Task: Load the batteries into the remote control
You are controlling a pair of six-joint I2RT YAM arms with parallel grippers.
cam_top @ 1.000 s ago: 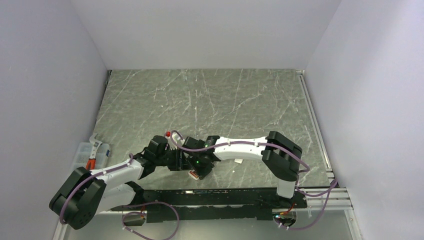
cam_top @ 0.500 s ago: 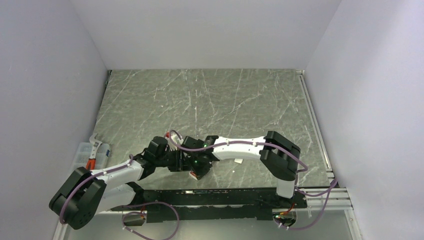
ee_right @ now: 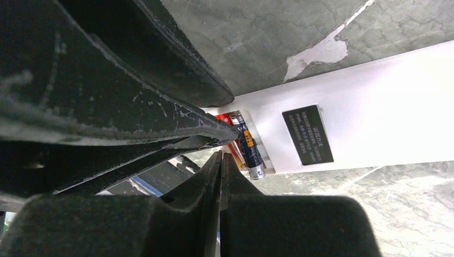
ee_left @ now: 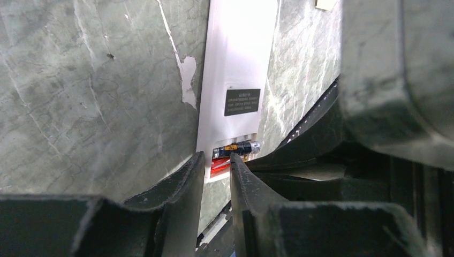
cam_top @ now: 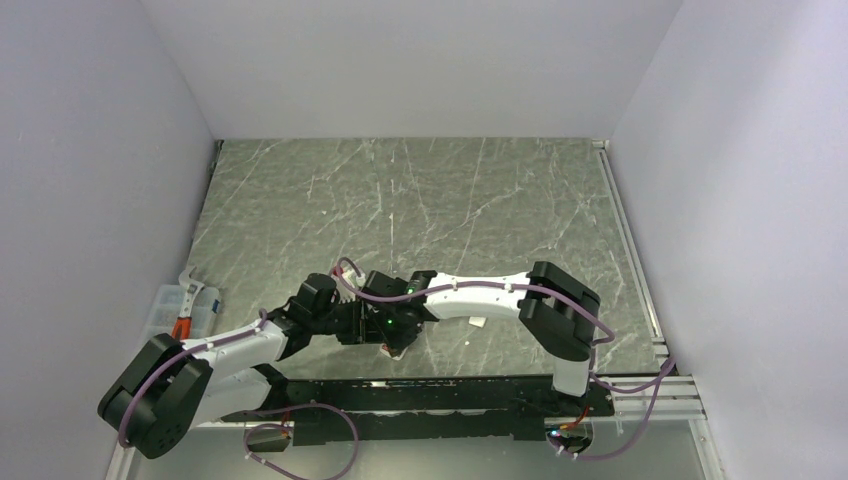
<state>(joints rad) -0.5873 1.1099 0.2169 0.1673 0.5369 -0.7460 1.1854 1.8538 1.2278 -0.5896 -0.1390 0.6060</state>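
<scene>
The remote control (ee_left: 238, 59) lies white back up, its dark label (ee_right: 308, 134) showing. A dark battery (ee_left: 235, 149) with an orange band lies across the open compartment at its near end. Its metal tip (ee_right: 258, 172) juts past the remote's edge, and something red shows beside it. My left gripper (ee_left: 214, 158) is part open over that end of the remote, one finger at the remote's edge and the other against the battery. My right gripper (ee_right: 220, 156) is shut and holds nothing, its tip just beside the battery. In the top view both grippers meet over the remote (cam_top: 391, 349).
A small flat white square piece (cam_top: 478, 322) lies on the marble table right of the grippers. A clear box with tools (cam_top: 172, 308) sits at the left edge. The black rail (cam_top: 450, 385) runs along the near edge close to the remote.
The right gripper has shifted slightly left and down over the remote's end. Less of the remote's red face shows beneath it. The left arm has barely moved.
</scene>
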